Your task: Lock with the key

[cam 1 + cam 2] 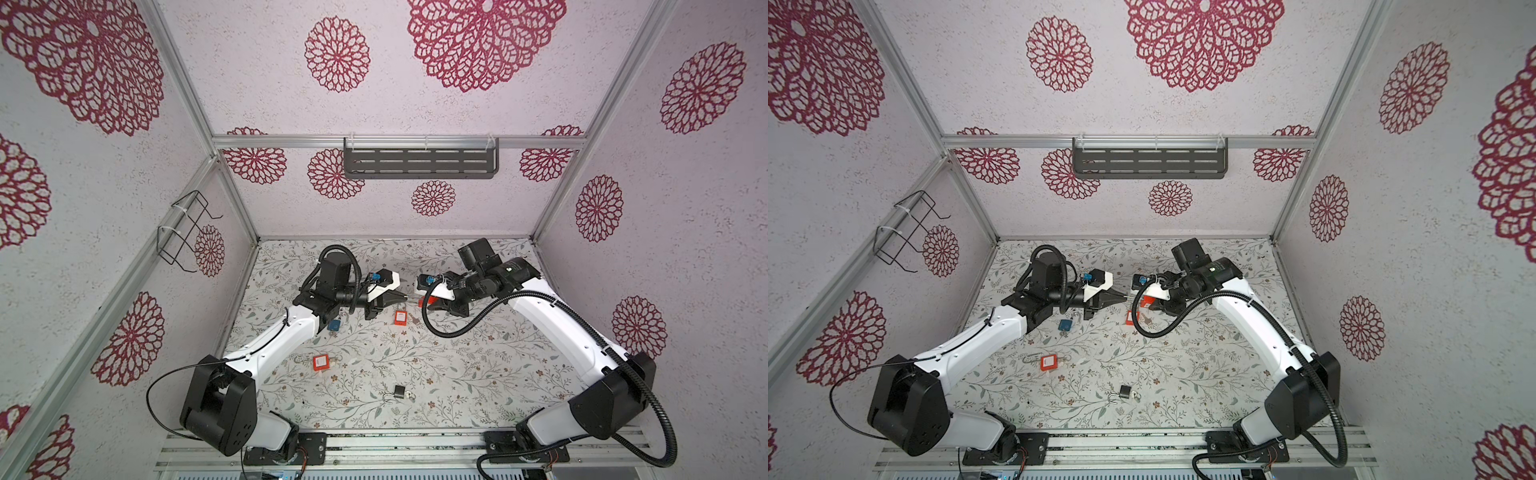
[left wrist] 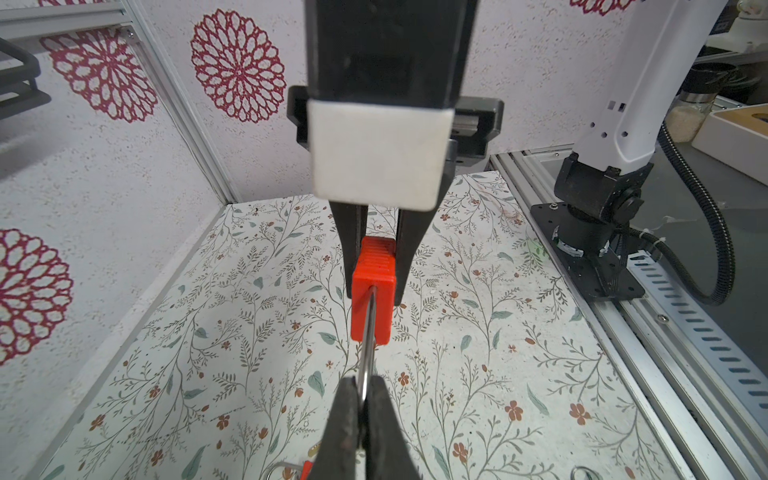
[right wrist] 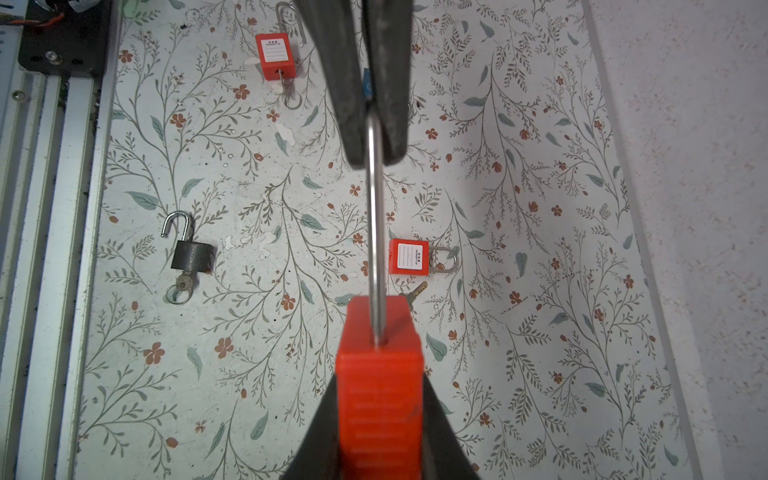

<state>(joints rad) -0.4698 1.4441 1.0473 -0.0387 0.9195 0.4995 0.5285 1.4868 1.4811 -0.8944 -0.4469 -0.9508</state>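
Your right gripper [image 3: 380, 386] has its jaws clamped on the red padlock [image 2: 372, 291] body; left gripper [image 2: 363, 392] jaws pinch its shackle [image 3: 376, 232] (both above the counter [image 3: 291, 332]).

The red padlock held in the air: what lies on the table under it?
Another red padlock and a key, its end covered by the held padlock. The table straight beneath is in view.

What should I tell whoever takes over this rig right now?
Left end effector: shut on the shackle of the held red padlock.
Right end effector: gripping that padlock's body, above the table.
Loose key: on the table beside a second red padlock.
Done: padlock is off the table, held between both arms.
Left: no key visible in it; probably fetch the key, then lock.
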